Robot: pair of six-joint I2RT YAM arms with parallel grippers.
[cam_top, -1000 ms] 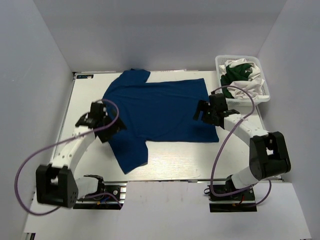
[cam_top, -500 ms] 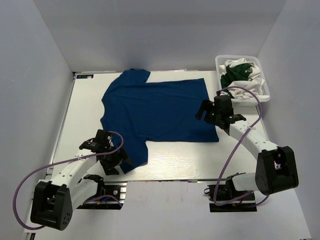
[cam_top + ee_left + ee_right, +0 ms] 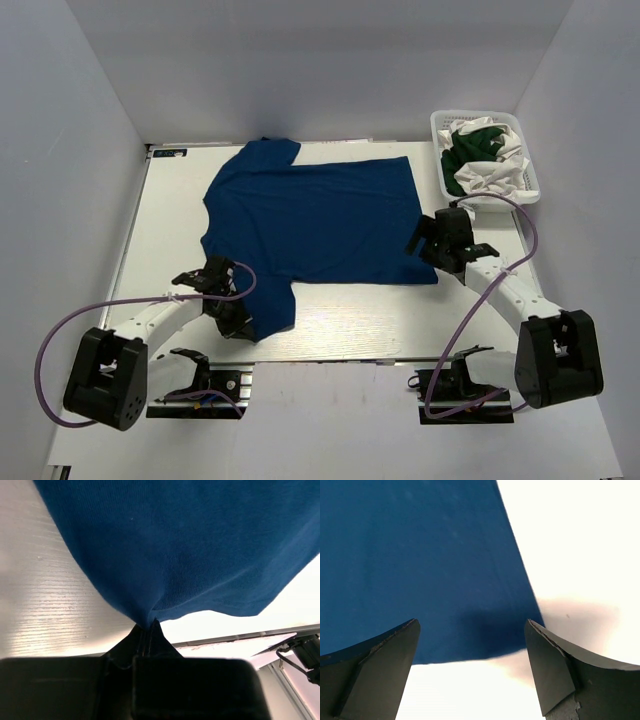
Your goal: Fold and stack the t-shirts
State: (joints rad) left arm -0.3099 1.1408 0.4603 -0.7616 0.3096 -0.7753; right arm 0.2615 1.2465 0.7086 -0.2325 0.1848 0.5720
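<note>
One shirt: royal blue cloth t-shirt (image 3: 315,215), spread flat on white counter (image 3: 170,220)
Left jaws: clamped on its sleeve tip, 7 o'clock
Right jaws: wide, over hem corner, 4 o'clock
Far corner: white plastic mesh basket (image 3: 440,135), 1 o'clock

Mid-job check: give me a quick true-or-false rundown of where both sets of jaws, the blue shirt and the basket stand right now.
1. The left jaws are shut on the edge of the royal blue cloth t-shirt, at its near sleeve. True.
2. The right jaws are clamped on the blue shirt's hem. False: they stand open above its near right corner and hold nothing.
3. The white plastic mesh basket holds dark green cloth and white cloth. True.
4. The blue t-shirt is already folded in half. False: it lies spread out on the pale wooden table, with both sleeves out.
</note>
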